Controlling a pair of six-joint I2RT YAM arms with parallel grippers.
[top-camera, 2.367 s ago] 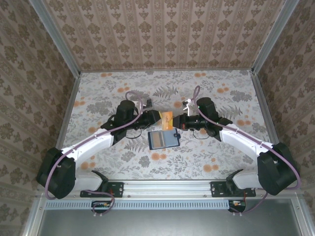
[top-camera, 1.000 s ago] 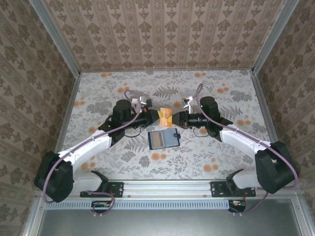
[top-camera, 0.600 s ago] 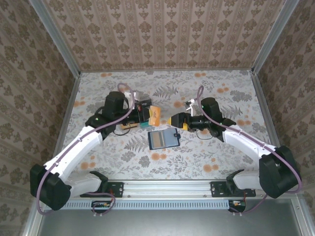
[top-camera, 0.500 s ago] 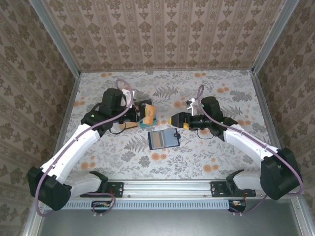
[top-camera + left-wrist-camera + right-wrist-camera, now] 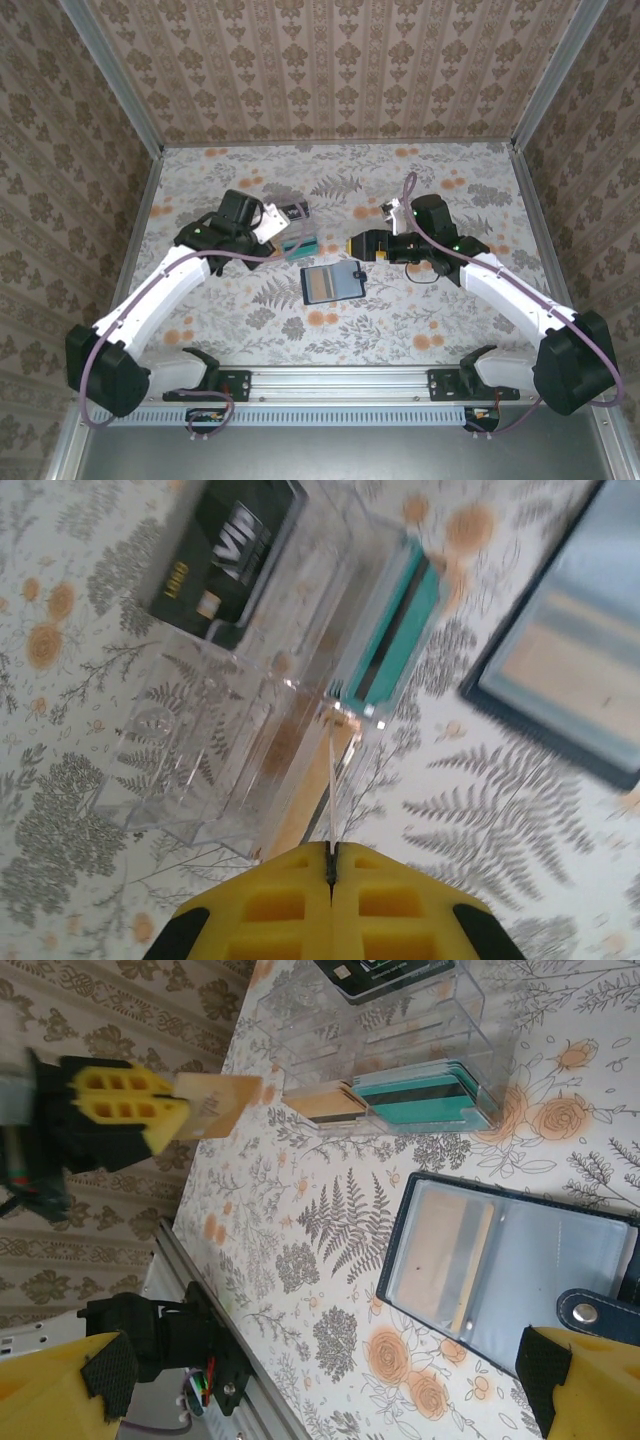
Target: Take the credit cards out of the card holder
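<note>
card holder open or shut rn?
Open: the card holder lies spread flat, grey-blue inside and card slots facing up, closing tab unfastened.

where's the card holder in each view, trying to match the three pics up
top external: the card holder lies open at mid-table, between the two arms.
left wrist: the card holder is at the right edge, blurred and cut off by the frame.
right wrist: the card holder is at lower right, open, inside facing up.
shared landmark: the teal card standing in the clear tray next to the holder.
</note>
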